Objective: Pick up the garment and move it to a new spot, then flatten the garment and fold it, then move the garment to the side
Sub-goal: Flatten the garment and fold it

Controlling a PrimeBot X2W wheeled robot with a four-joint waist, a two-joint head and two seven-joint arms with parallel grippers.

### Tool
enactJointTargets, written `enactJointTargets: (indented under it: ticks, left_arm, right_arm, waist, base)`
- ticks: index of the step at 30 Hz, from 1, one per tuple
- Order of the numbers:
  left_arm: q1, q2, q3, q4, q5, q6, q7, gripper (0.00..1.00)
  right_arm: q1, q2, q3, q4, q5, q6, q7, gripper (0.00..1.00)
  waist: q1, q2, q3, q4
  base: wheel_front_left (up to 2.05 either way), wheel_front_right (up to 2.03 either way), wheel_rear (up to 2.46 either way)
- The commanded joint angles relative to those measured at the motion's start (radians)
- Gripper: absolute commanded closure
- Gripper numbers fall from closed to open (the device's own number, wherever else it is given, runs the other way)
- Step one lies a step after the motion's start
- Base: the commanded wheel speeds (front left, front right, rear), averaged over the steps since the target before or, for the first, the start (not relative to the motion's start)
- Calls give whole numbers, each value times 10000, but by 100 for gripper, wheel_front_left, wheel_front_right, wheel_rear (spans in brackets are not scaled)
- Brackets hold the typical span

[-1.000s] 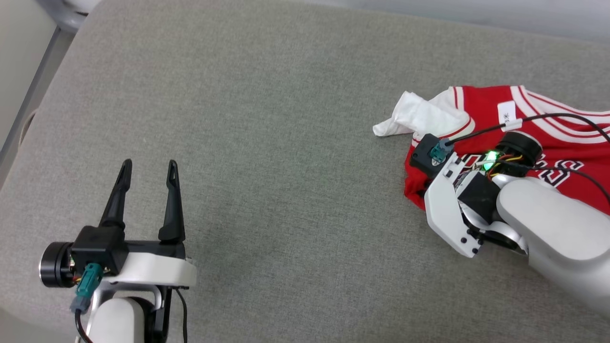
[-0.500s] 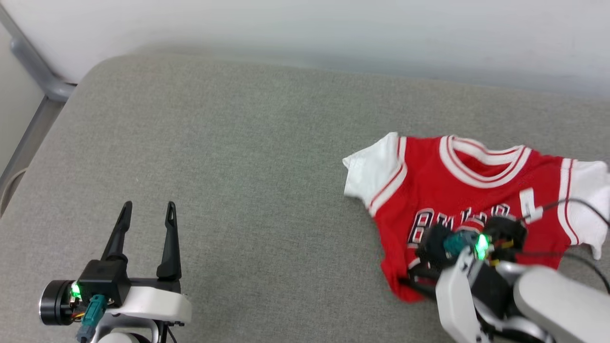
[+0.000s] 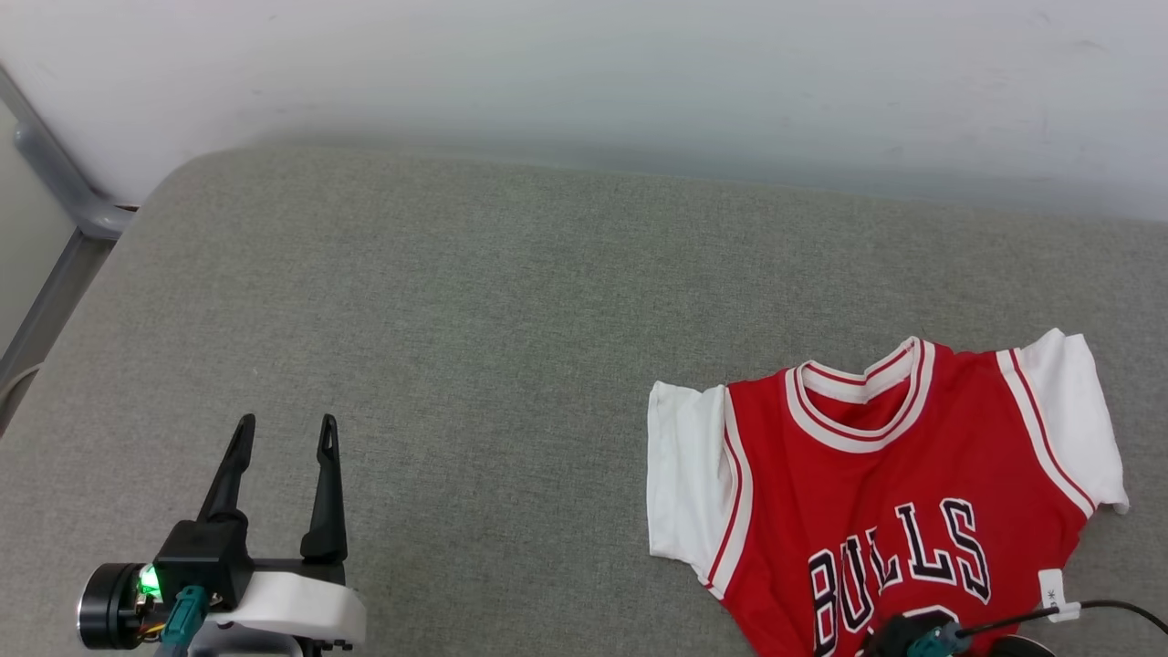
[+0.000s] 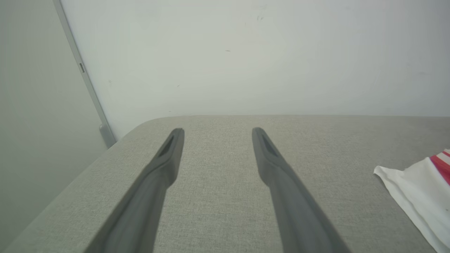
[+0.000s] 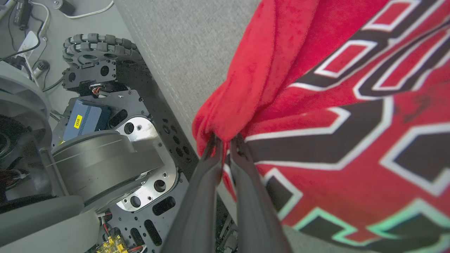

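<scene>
1. Right gripper (image 5: 225, 140): fingers pinched shut on a bunched red edge of the garment (image 3: 876, 511), beside its print.
2. Garment: chest-up on the bench (image 3: 456, 365), largely flat, collar at its far side.
3. Left gripper (image 3: 286, 427): spread wide, empty, well apart from the garment.
4. Judgement: pull the held edge low and taut to smooth wrinkles.
5. Lower hem cut off in head view.

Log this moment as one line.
garment: print up, unfolded, on grey cushion | left gripper: open, empty | right gripper: shut on garment
</scene>
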Motion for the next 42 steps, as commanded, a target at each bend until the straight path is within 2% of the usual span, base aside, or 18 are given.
enactJointTargets:
  ticks: [1, 2, 10, 13, 16, 21, 22, 26, 29, 33, 37, 42]
  left_arm:
    - [170, -1, 7, 12, -17, 51, -23, 0]
    - [190, 12, 23, 27, -33, 48, -23, 0]
    - [244, 207, 75, 32, -46, 20, -23, 0]
    - [94, 319, 64, -11, -54, -28, -23, 0]
    - [-151, 485, -46, -24, -59, -148, -23, 0]
    - [-794, 894, -504, 16, -206, -462, 113, 0]
    - [-1869, 1525, -1306, 45, -807, -668, 793, 0]
    - [-2988, 2335, -2813, 137, -1978, -695, 1943, 0]
    - [-3944, 3124, -4192, 212, -3187, -693, 3079, 0]
    - [-5301, 3870, -5901, 346, -4755, -696, 4598, 0]
    - [-6606, 4314, -7510, 666, -6156, -696, 6047, 0]
    - [-8113, 4628, -9621, 1254, -7114, -697, 7598, 0]
  right_arm:
    - [312, 274, -389, 3, -258, -5, -199, 60]
    - [502, 469, -680, 13, -315, -5, -353, 0]
    - [1500, 1851, -3692, -869, -1576, -5, -1779, 0]
    - [1921, 2656, -5224, -1233, -2268, -6, -2500, 0]
    - [2350, 3680, -6749, -1397, -3263, -6, -3397, 0]
    - [2937, 5221, -8529, -1359, -5184, -6, -4869, 0]
    - [3312, 6425, -9820, -1047, -6493, -6, -6112, 0]
    - [3193, 6886, -10226, -717, -7060, -6, -6635, 0]
    - [2958, 7035, -10258, -480, -7195, -6, -6806, 0]
    - [2646, 7119, -10237, -223, -7345, -6, -6933, 0]
    - [2278, 7177, -10152, -28, -7489, -6, -7026, 0]
    - [1896, 7235, -10087, 92, -7669, -6, -7072, 0]
  waist:
    - [0, 0, -15, -13]
    - [0, 0, -41, -44]
    - [0, 0, -342, -379]
    - [0, 0, -435, -546]
    - [0, 0, -469, -668]
    - [0, 0, -465, -838]
    - [0, 0, -347, -1016]
    - [0, 0, -117, -1180]
    - [0, 0, 120, -1301]
    - [0, 0, 480, -1456]
    - [0, 0, 843, -1641]
    - [0, 0, 1317, -1920]
  base:
    - [0, 0, 0]
    - [0, 0, 0]
    - [0, 0, 0]
    - [0, 0, 0]
    - [0, 0, 0]
    - [0, 0, 0]
    - [0, 0, 0]
    - [0, 0, 0]
    - [0, 0, 0]
    - [0, 0, 0]
    - [0, 0, 0]
    - [0, 0, 0]
